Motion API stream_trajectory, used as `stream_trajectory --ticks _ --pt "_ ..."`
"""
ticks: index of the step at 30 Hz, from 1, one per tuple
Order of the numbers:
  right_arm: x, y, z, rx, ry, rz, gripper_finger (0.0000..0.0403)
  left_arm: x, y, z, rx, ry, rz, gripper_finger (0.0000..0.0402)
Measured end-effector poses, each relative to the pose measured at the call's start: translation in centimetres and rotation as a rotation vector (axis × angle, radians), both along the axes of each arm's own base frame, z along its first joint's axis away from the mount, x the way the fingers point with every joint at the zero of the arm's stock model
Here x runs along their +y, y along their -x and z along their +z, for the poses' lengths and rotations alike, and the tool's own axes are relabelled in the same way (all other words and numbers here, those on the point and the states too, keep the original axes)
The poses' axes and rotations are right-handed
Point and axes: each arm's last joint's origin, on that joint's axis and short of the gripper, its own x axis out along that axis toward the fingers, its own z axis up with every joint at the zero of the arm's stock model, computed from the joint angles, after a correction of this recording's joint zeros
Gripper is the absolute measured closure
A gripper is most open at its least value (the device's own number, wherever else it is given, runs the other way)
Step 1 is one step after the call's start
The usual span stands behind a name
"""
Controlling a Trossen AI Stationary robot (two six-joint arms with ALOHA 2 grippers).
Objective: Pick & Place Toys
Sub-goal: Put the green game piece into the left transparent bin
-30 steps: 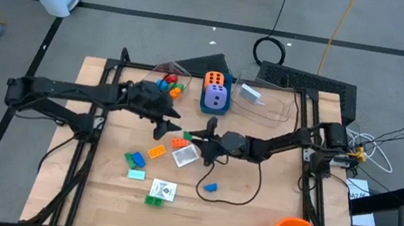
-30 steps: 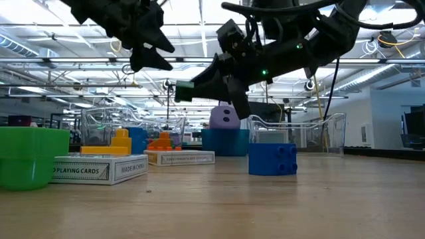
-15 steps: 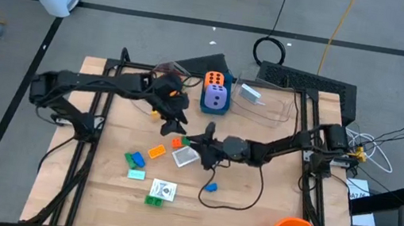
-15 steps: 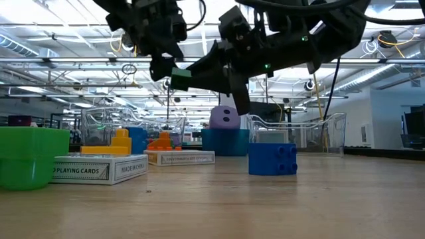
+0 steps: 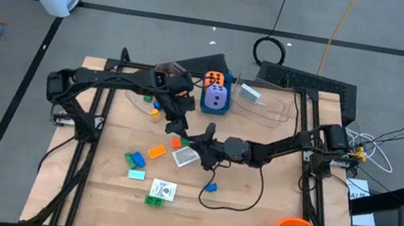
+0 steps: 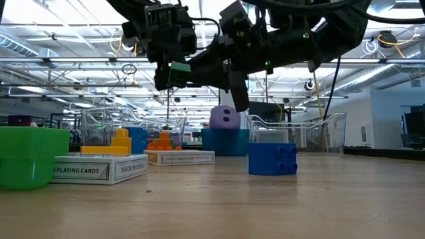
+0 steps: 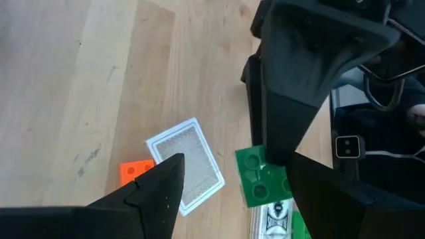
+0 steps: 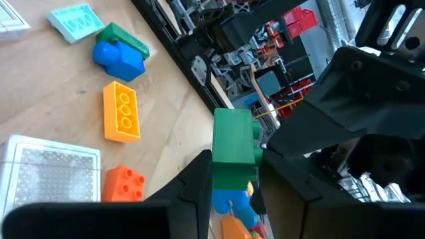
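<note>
While the scattered toys lay nearest on the surface (image 5: 249, 224), none of them was being touched: a blue brick (image 6: 272, 159) stood alone toward the front, a boxed pack of playing cards (image 6: 99, 168) lay flat beside a green brick (image 6: 26, 157), and farther in an orange brick (image 5: 156, 152) and a white picture card (image 5: 184, 154) rested close together. Above that cluster, in mid-air over the middle of the surface, the right claw (image 8: 234, 174) was clamped narrowly on a green block (image 8: 235, 136), holding it clear of the surface and pointing it toward the other arm, seemingly to offer it. The left claw (image 7: 232, 182) hung just beside it with its fingers spread wide around the green block's far end, not yet pressing on it as far as could be told; this looked like a hand-over being lined up, since one of the tubs sat on the left arm's side. Beyond both claws, at the far edge, an orange die (image 5: 214, 79) and a purple die (image 5: 215, 97) stood one behind the other in a blue box (image 6: 224, 141), with clear tubs (image 5: 268, 103) alongside, presumably where the toys were meant to end up.
</note>
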Motion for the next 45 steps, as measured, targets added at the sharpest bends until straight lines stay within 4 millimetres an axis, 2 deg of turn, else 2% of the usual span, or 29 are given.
stream_trajectory --ticks 16,28,32,38,45 --pt "-0.88 -0.04 0.06 0.0 0.038 -0.067 0.0309 -0.54 -0.08 0.05 0.002 0.056 -0.025 0.0133" --pt "-0.87 -0.05 0.2 -0.016 0.036 -0.065 0.0309 -0.37 -0.11 -0.07 0.017 -0.018 0.004 0.0137" --pt "-0.87 -0.05 0.19 -0.015 0.036 -0.065 0.0309 -0.38 -0.12 -0.06 0.015 -0.019 0.002 0.0172" --pt "-0.89 -0.05 0.16 -0.011 0.035 -0.067 0.0308 -0.46 -0.15 -0.04 0.0 -0.034 -0.019 0.0261" --pt "-0.85 -0.05 0.16 -0.013 0.035 -0.058 0.0284 -0.85 -0.25 -0.04 -0.026 -0.07 -0.074 0.0267"
